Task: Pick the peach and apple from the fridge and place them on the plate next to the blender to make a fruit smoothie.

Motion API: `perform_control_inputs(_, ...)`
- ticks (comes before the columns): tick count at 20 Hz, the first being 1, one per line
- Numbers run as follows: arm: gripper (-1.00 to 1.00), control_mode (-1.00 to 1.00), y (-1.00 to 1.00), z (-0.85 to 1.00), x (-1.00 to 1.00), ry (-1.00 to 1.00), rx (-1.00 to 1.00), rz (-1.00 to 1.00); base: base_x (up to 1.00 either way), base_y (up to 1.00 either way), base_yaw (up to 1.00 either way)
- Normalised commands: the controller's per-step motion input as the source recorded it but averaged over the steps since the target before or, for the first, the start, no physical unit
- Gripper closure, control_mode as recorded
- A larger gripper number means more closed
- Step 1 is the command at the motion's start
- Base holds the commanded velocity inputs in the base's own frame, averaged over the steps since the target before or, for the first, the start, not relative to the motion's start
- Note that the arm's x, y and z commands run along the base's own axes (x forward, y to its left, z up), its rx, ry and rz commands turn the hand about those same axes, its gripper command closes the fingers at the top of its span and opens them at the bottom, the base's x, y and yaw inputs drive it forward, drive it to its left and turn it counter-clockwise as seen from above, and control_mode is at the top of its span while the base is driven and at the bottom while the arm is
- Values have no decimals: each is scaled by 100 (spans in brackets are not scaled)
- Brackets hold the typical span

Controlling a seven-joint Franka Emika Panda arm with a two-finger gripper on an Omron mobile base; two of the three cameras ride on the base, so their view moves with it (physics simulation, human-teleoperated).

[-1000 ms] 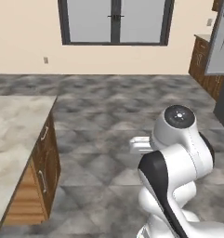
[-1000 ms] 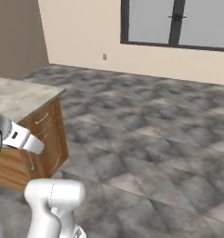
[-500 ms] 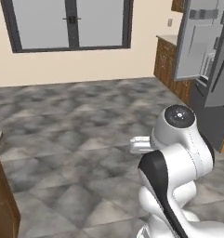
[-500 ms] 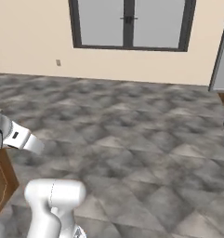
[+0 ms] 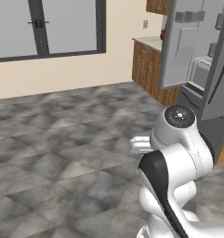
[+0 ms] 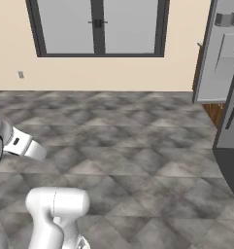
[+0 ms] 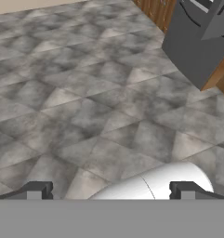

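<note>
- The light is even and flat in all three views, bright without any clear source; it is a rendered look, with no sunbeams coming through the window.
- The grey tiled floor carries almost no cast shadows; its dark patches are the tile pattern itself.
- The open fridge door shows soft, pale shading and no hard glare.
- The arm's white shell has a gentle gradient and a faint highlight.
- Textures are coarse and slightly soft, and edges look jagged.
- Straight lines stay straight at the borders, with no visible bending.
</note>
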Motion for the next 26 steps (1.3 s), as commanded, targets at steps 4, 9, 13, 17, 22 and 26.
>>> perform_control_inputs(4, -100, 100, 0, 0, 0, 0, 0, 0, 100, -4, -31)
perform_control_inputs(9, -100, 100, 0, 0, 0, 0, 0, 0, 100, -1, -37)
perform_control_inputs(13, -100, 100, 0, 0, 0, 0, 0, 0, 100, 0, -45)
perform_control_inputs(17, -100, 100, 0, 0, 0, 0, 0, 0, 100, 0, -47)
perform_control_inputs(22, -100, 100, 0, 0, 0, 0, 0, 0, 100, 0, -50)
perform_control_inputs(26, -100, 100, 0, 0, 0, 0, 0, 0, 96, 1, -56)
